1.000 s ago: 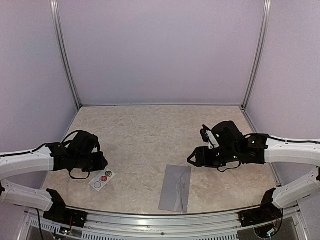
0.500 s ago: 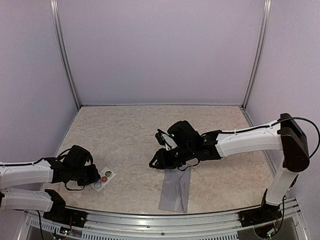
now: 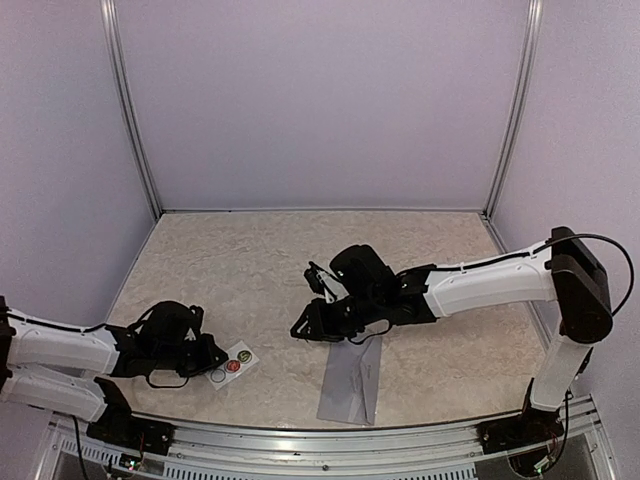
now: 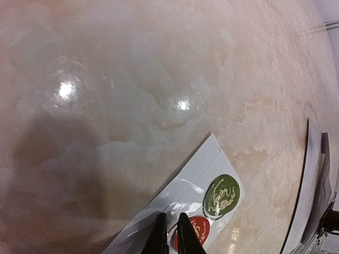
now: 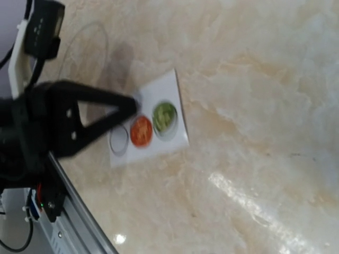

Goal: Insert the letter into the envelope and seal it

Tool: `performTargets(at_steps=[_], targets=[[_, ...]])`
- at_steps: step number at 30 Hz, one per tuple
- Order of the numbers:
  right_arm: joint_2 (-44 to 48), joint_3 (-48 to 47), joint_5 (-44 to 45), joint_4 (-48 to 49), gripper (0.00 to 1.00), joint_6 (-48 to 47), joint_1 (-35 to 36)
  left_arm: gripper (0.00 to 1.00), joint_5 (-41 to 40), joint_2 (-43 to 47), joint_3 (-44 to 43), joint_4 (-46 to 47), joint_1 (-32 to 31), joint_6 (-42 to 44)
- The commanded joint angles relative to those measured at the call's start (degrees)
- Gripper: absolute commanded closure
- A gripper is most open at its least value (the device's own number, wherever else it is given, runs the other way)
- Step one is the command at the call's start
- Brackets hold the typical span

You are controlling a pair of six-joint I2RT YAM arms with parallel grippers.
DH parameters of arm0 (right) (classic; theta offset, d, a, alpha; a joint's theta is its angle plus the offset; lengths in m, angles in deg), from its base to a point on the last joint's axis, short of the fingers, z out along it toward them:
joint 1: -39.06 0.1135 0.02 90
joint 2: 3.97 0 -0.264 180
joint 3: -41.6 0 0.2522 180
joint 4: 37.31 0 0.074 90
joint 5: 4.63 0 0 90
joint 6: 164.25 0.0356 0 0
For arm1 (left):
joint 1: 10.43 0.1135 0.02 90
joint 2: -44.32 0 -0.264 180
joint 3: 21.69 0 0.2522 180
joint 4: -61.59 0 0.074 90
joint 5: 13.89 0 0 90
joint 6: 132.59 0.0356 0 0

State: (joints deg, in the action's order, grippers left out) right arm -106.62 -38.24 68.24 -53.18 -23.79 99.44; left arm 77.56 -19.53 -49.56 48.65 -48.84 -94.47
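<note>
envelope count is one: a flat grey envelope lying low and just right of centre in the overhead view, long side running up the frame, with a crease across its face. it lies flat on the marbled table and nothing touches it.

two arms are out over the table. the left gripper sits in the lower left of the overhead view. its two fingers are drawn almost together with only a slit between them, and the tips are down on the one small white sticker card, right beside the red sticker. i cannot tell whether anything is pinched in that slit.

the card carries two stickers, the red one and a green sticker with pale script on it. one empty ring sits at the end of the row.

the right arm stretches in from the right edge to the middle of the overhead view. the right gripper hangs just up and left of the envelope's top edge, between envelope and card, apart from both. its fingers are too dark and small to show whether they stand apart or together, and its own camera shows none of them, only the card and the left gripper's black tip on it.
</note>
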Motion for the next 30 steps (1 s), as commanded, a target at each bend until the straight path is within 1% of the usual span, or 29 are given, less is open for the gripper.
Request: performTargets(at_steps=[1,3,4,7,10,11,14,16,20,23,27,30], targets=[[-1.2,1.8,-0.1,1.5,0.74,2.9,0.6,0.93,-0.1,-4.0,1.3,8.4,-7.6,-9.6],[-1.6,2.2,-0.5,1.7,0.75,3.9,0.6,0.93,-1.2,-6.6,0.0,10.1,-11.4,-12.9],[-1.8,2.5,-0.8,1.9,0.75,4.4,0.7,0.93,-3.4,-7.5,-1.1,10.3,-13.3,-13.8],[-2.4,3.0,-1.3,2.0,0.75,5.8,1.2,0.93,-6.8,-10.0,-5.0,8.8,-17.5,-14.7],[-3.4,3.2,-1.9,2.0,0.74,7.0,1.6,0.92,-9.4,-9.7,-8.1,4.6,-18.8,-13.9],[-3.8,3.2,-2.3,3.5,0.74,7.4,1.7,0.92,-10.3,-9.2,-8.9,3.0,-18.9,-13.5],[-5.2,3.2,-3.7,5.1,0.73,8.6,2.2,0.91,-12.0,-6.5,-10.0,-0.6,-19.2,-12.7],[-6.3,3.0,-4.8,6.3,0.73,9.4,2.6,0.9,-11.8,-4.7,-9.5,-3.4,-19.2,-12.6],[-8.3,2.9,-6.2,9.2,0.73,11.4,3.2,0.91,-9.0,-2.8,-7.1,-3.9,-19.4,-13.0],[-9.8,2.7,-6.8,10.6,0.77,12.6,3.6,0.93,-7.4,-2.6,-5.4,-3.3,-19.6,-12.6],[-11.5,2.3,-7.4,12.4,0.79,14.5,4.0,0.98,-5.1,-2.7,-4.4,-1.3,-19.8,-11.7],[-12.9,2.0,-7.7,13.4,0.8,15.9,4.2,0.98,-4.7,-3.1,-4.1,-1.6,-20.0,-11.0]])
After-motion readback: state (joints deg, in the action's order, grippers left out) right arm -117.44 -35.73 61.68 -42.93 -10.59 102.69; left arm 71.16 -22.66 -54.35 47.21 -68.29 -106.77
